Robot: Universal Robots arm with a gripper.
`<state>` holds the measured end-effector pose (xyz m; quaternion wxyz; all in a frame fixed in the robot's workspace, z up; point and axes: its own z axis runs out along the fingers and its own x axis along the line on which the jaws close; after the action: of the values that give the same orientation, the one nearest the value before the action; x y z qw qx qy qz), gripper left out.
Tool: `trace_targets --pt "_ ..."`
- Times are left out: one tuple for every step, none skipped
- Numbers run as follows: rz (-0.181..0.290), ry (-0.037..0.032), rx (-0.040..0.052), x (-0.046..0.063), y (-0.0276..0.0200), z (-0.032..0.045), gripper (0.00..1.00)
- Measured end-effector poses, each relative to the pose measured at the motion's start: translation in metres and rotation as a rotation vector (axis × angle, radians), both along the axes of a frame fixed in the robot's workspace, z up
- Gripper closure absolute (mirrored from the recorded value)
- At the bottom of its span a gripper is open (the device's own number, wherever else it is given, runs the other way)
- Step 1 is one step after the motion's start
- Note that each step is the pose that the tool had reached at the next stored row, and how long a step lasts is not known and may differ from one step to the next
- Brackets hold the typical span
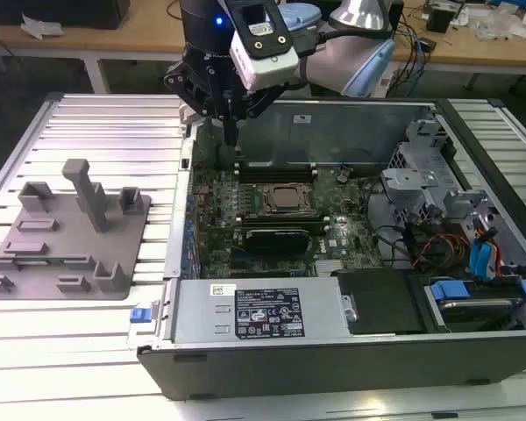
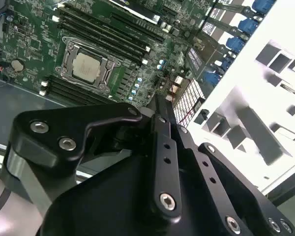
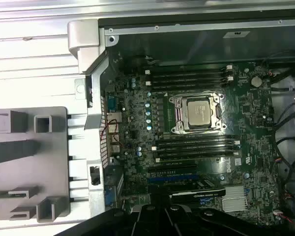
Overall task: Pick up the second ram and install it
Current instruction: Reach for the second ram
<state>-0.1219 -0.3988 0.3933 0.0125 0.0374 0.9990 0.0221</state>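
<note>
Overhead, the hand [image 1: 231,138] hangs pinched closed above the motherboard [image 1: 216,210].

You have bright, even room light in the exterior view, with glare bleaching the slatted table [image 1: 79,360] at its near edge, while the second wrist view burns the fixture [image 2: 255,123] to white behind the black, shadowed gripper [image 2: 160,103], and the first wrist view leaves the motherboard [image 3: 132,123] dim.
</note>
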Motion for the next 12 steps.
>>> trace_targets --pt "0.000 0.0000 0.0000 0.0000 0.0000 0.0000 0.92" --pt "0.000 0.0000 0.0000 0.0000 0.0000 0.0000 0.92" --pt "0.000 0.0000 0.0000 0.0000 0.0000 0.0000 0.92" --pt "0.000 0.0000 0.0000 0.0000 0.0000 0.0000 0.92" --pt "0.000 0.0000 0.0000 0.0000 0.0000 0.0000 0.92" --pt "0.000 0.0000 0.0000 0.0000 0.0000 0.0000 0.92" --pt "0.000 0.0000 -0.0001 0.0000 0.0000 0.0000 0.92" --pt "0.000 0.0000 -0.0001 0.0000 0.0000 0.0000 0.92" --pt "0.000 0.0000 0.0000 0.0000 0.0000 0.0000 0.92" --pt "0.000 0.0000 0.0000 0.0000 0.0000 0.0000 0.92" --pt "0.000 0.0000 0.0000 0.0000 0.0000 0.0000 0.92" --pt "0.000 0.0000 0.0000 0.0000 0.0000 0.0000 0.92"
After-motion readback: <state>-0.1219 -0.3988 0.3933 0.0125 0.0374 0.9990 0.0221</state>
